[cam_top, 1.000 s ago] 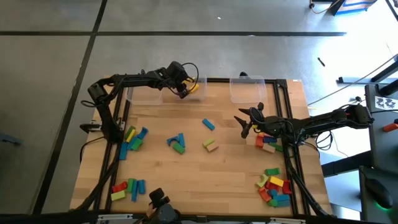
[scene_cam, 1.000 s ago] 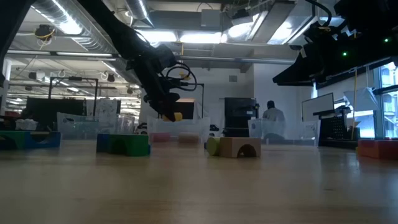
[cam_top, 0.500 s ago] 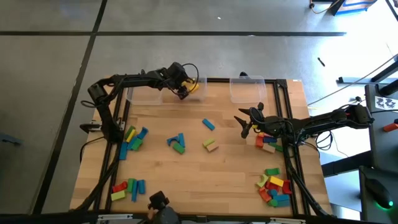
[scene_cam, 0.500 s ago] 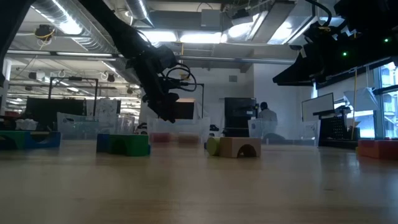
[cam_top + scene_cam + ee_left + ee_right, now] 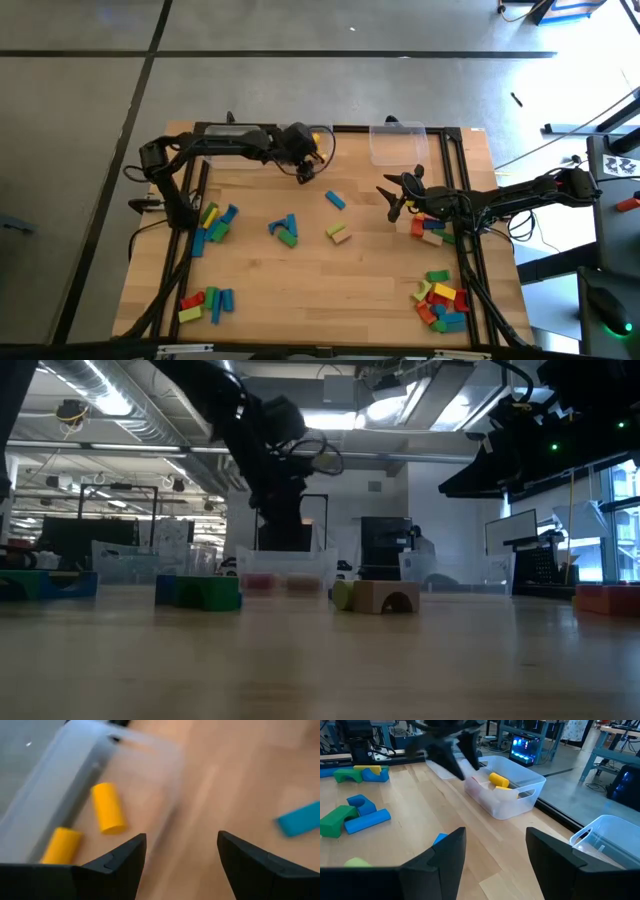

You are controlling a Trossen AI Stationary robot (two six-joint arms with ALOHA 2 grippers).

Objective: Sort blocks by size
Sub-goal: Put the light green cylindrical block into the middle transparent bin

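My left gripper (image 5: 305,172) hangs open and empty above the wood, just off the near right corner of a clear bin (image 5: 75,785). Two yellow cylinders (image 5: 107,807) lie on that bin's floor; the right wrist view shows two yellow cylinders (image 5: 499,780) in it too. My right gripper (image 5: 392,200) waits open and empty at mid-right. Loose blocks lie flat on the table: a blue bar (image 5: 335,200), a blue and green group (image 5: 285,230), a yellow and tan piece (image 5: 338,233).
A second clear bin (image 5: 398,143) stands at the far edge, right of centre. More blocks lie in heaps at the left (image 5: 212,222), near left (image 5: 205,303), right (image 5: 430,228) and near right (image 5: 442,300). Bare wood lies between the centre blocks and the near edge.
My left gripper held a yellow cylinder over the far bin and let it go; the cylinder now lies in the bin. The gripper then swung away from the bin, toward the table's right and near side, and rose a little.
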